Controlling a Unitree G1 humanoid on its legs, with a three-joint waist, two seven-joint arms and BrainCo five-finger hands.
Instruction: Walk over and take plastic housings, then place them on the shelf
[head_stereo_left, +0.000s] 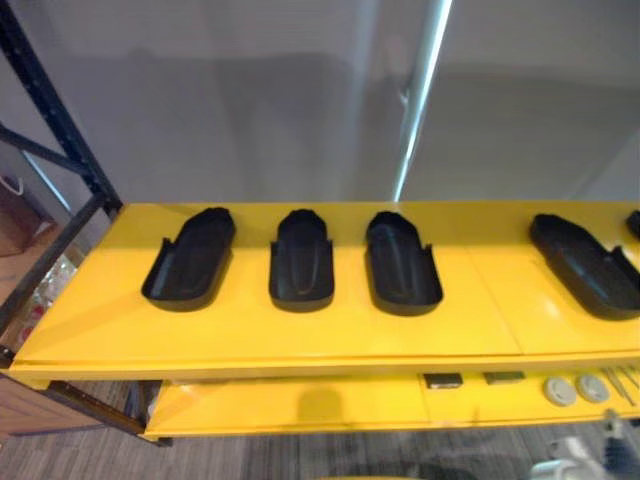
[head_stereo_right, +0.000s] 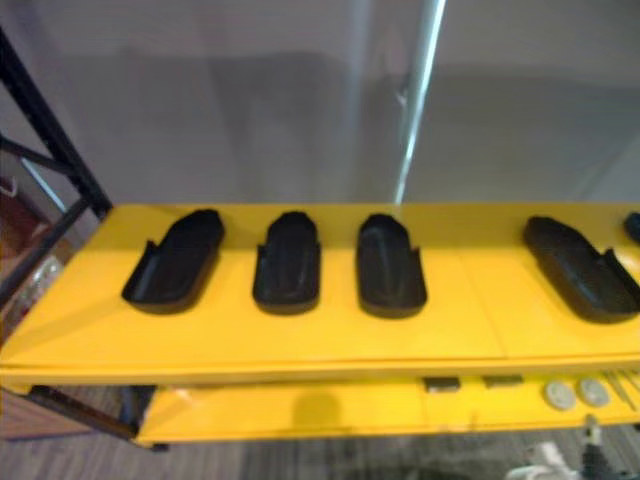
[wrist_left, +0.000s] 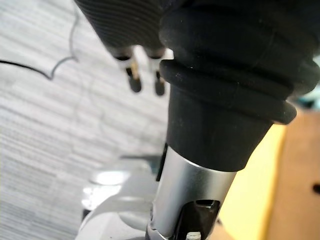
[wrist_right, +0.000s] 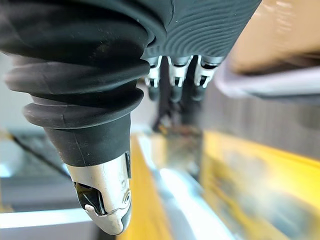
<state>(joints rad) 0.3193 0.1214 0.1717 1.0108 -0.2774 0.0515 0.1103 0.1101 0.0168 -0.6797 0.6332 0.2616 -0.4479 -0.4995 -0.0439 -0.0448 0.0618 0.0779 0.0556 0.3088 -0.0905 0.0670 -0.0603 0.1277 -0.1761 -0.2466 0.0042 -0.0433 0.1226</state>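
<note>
Upper shelf (head_stereo_left: 480, 320), yellow, spans mid-frame in the eye views. Qty 3 black plastic housings lie on it centre-left, side by side, not touching: left housing (head_stereo_left: 190, 258), middle housing (head_stereo_left: 301, 260), third housing (head_stereo_left: 402, 262). Fourth housing (head_stereo_left: 585, 265) lies at right of frame, well apart from the others. Lower shelf (head_stereo_left: 300, 405) – bottom of frame, w/ two round discs (head_stereo_left: 575, 390) at lower right. Left hand (wrist_left: 200, 125) – fingers straight, nothing held. Right hand (wrist_right: 90, 100): fingers relaxed, empty.

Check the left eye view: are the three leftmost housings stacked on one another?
No, the three housings lie side by side on the yellow shelf.
</note>
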